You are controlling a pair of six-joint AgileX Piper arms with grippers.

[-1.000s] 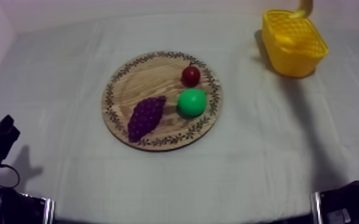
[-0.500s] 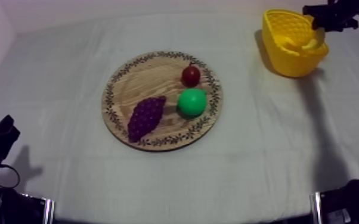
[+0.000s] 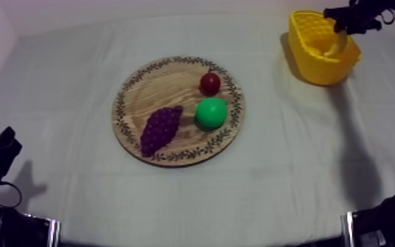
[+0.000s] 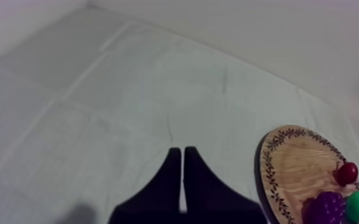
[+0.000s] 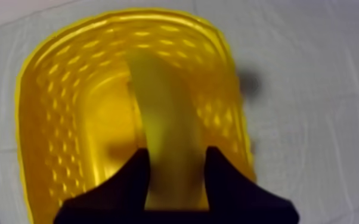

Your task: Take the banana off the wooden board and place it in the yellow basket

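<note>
One second ago the banana (image 5: pixel 158 101) hung above the basket (image 3: pixel 321 69); now it is down inside it, gripped by the right end effector (image 5: pixel 173 156) over the basket. By my judgement, only release remains. The left end effector (image 4: pixel 182 179) rests closed, well apart from the board (image 3: pixel 174 75).

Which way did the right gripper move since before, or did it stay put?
Down. The right gripper, holding the banana, slid farther in over the yellow basket.

Left hand (image 4: pixel 182 151) and right hand (image 5: pixel 177 154), both matte black, two flat tapered fingers (image 4: pixel 169 182) apiece.
</note>
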